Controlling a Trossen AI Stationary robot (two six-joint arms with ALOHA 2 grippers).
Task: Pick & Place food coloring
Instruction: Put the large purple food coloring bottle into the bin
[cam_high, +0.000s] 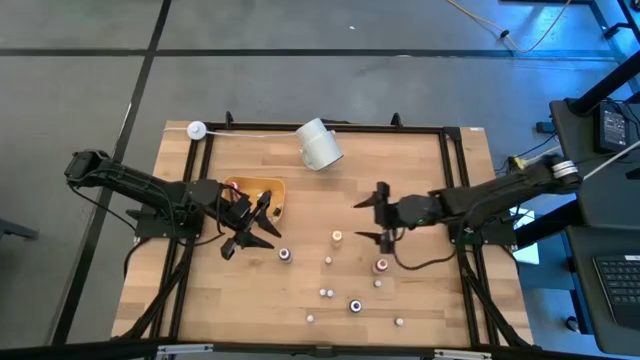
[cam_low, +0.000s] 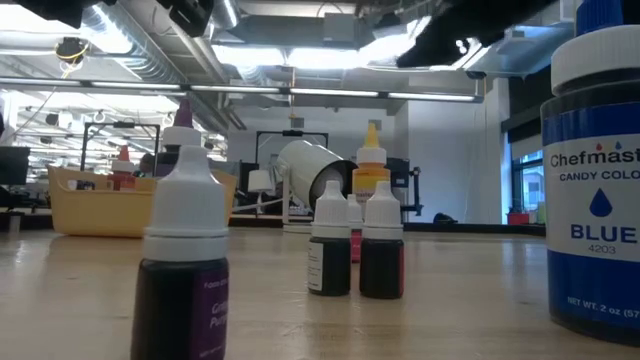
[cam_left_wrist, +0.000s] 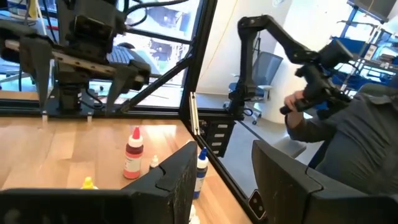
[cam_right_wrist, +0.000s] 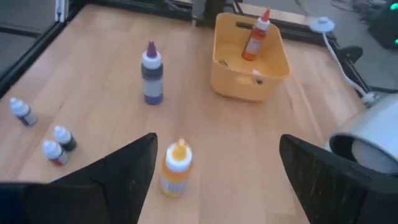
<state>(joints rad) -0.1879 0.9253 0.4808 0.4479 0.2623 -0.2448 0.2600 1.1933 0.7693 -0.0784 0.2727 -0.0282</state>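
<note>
The wooden table (cam_high: 420, 190) carries a white cup (cam_high: 319, 144) lying on its side near the far edge, and a yellow-orange tray (cam_high: 277, 186) on the left half with a red-capped bottle (cam_right_wrist: 255, 37) standing inside it. The left gripper (cam_high: 250, 232) hangs just at the tray's near corner; its fingers (cam_left_wrist: 177, 180) stand moderately apart, and whether anything sits between them cannot be told from these views. The right gripper (cam_high: 385, 218) hovers over the middle of the table with its jaws spread wide and nothing between them, its fingers (cam_right_wrist: 124, 168) framing an orange-capped bottle (cam_right_wrist: 175, 167) that stands on the wood below, untouched. A purple-capped bottle (cam_right_wrist: 151, 73) stands between that one and the tray. The rest of the food coloring is scattered upright over the near half of the table: small dropper bottles (cam_high: 354, 305) well apart from one another, with a close pair of white-capped ones (cam_low: 356, 252) and a large blue jar (cam_low: 592, 180) near the low camera. A person (cam_left_wrist: 354, 137) sits beyond the table's edge.
</note>
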